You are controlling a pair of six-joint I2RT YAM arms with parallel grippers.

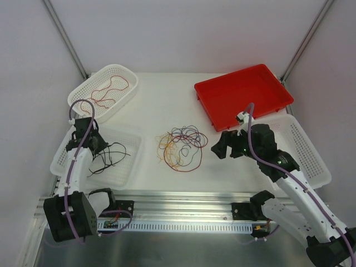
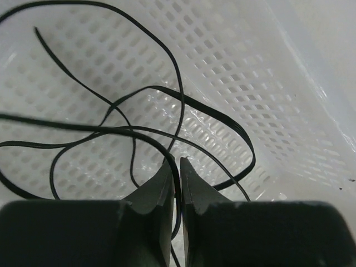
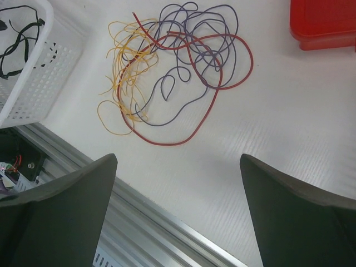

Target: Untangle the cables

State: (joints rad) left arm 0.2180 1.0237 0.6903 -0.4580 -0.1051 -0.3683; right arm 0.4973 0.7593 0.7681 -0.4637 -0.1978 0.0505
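Mid-table: tangled clump (image 1: 179, 148) of red, purple, yellow cables, roughly round, no marked long axis, just left of right gripper (image 1: 221, 144); jaws spread wide, nearer arm. Near-left basket (image 1: 125, 172): left gripper (image 2: 175, 164) clenched inside, black cable (image 2: 218, 113) apparently pinched between tips. Far-left basket (image 1: 131, 75) holds red cable (image 1: 108, 92); red tray (image 1: 245, 97) far right

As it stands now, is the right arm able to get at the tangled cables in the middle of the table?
Probably yes. The right gripper stands open just right of the tangled cables, and only bare table lies between them. Nothing blocks the way.
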